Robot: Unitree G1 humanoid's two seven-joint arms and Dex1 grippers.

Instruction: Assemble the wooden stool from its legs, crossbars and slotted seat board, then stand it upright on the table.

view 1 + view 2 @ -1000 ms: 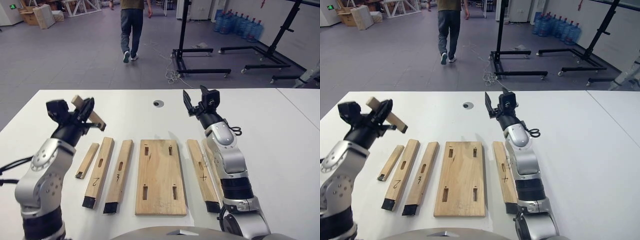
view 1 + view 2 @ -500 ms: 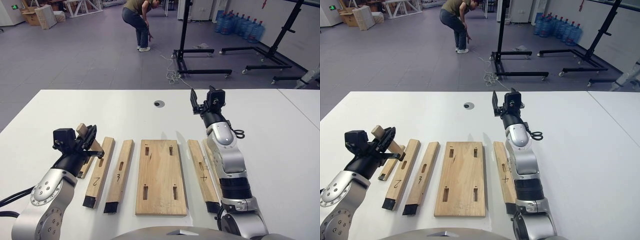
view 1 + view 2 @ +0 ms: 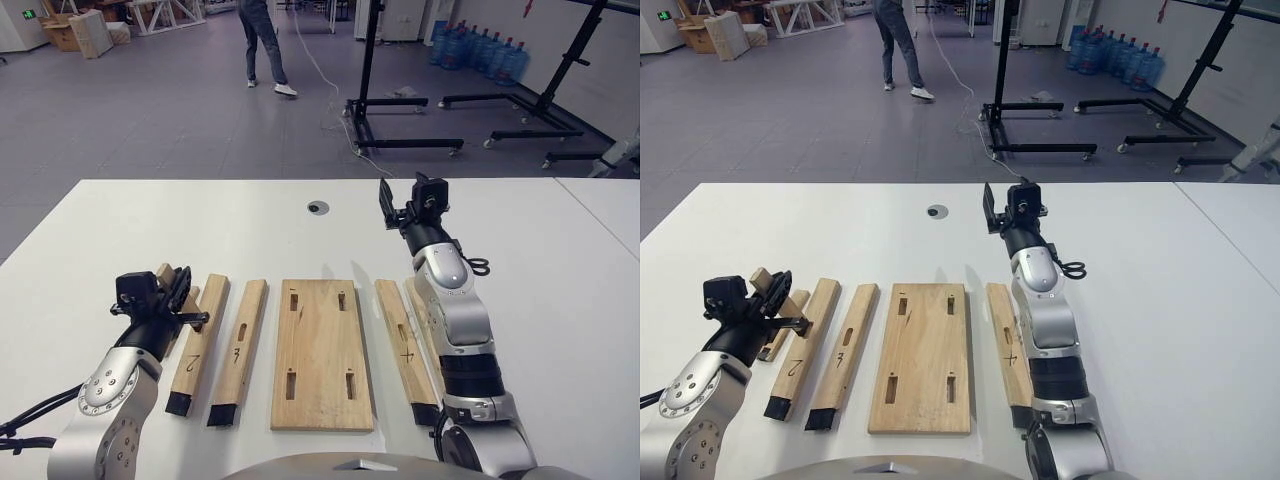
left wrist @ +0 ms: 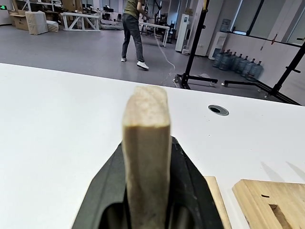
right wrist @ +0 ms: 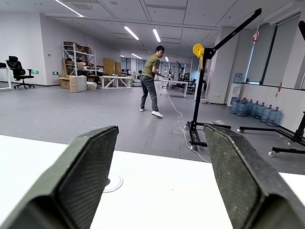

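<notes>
White table, stool parts laid flat in a row, long sides running away from the robot; slotted seat board in the middle, four slots cut through it, two near each end. To its left, two legs side by side: inner leg and outer leg, each with a dark tip at the near end. Left of those lies a short crossbar, partly under the left arm. Left gripper is low over the far end of that crossbar, fingers clamped on a second crossbar (its sawn end stands up between the black pads in the wrist view); whether the held piece touches the wood below, cannot tell. Right of the seat board lies another leg, just beside it; a further strip of wood lies mostly hidden under the right arm. Right gripper is raised beyond the far ends of the parts, fingers spread wide, nothing between them. Round grommet is set in the table past the board. On the floor behind: blue water jugs and cardboard boxes, contents not visible.
</notes>
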